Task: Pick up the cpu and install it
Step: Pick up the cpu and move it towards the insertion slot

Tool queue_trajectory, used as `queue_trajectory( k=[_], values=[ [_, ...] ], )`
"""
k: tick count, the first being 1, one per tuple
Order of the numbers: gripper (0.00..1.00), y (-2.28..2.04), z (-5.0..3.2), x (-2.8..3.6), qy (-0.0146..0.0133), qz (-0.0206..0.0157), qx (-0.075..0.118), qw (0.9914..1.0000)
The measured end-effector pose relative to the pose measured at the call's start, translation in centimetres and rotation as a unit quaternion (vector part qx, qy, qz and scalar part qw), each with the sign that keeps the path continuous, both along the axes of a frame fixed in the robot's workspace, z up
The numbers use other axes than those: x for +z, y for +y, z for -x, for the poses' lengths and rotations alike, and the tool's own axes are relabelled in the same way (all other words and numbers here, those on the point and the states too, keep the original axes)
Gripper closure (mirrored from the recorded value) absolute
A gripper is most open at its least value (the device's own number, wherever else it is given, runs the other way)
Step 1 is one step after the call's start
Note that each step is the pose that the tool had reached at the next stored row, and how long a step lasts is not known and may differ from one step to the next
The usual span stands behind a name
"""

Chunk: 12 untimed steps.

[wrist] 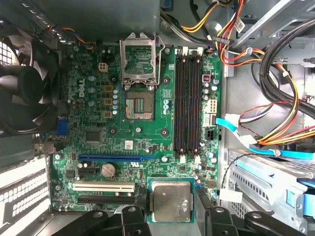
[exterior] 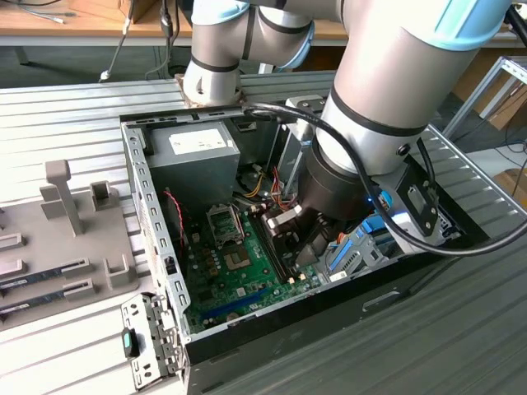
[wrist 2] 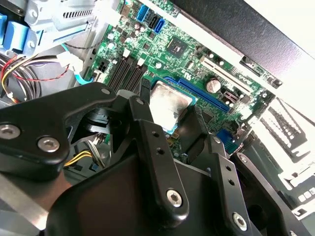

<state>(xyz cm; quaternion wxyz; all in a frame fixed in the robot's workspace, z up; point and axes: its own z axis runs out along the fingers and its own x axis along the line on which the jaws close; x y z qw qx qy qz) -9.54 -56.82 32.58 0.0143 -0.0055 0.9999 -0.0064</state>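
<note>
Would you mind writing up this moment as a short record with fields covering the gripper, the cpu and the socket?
setting: open computer case, motherboard exposed
gripper: down inside the case, above the motherboard, shut on the cpu
cpu: held between the fingers, metal top towards the wrist cameras
socket: empty, its metal frame raised
cpu versus socket: apart, cpu not yet seated

Exterior high, oblique — wrist views near motherboard
</note>
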Motion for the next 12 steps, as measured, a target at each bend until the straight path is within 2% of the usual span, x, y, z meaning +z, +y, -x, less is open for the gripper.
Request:
queue_trajectory(
  k=[12],
  values=[
    [0.53,-0.55,0.0,-0.34,0.0,0.0,0.0,1.0]
  ],
)
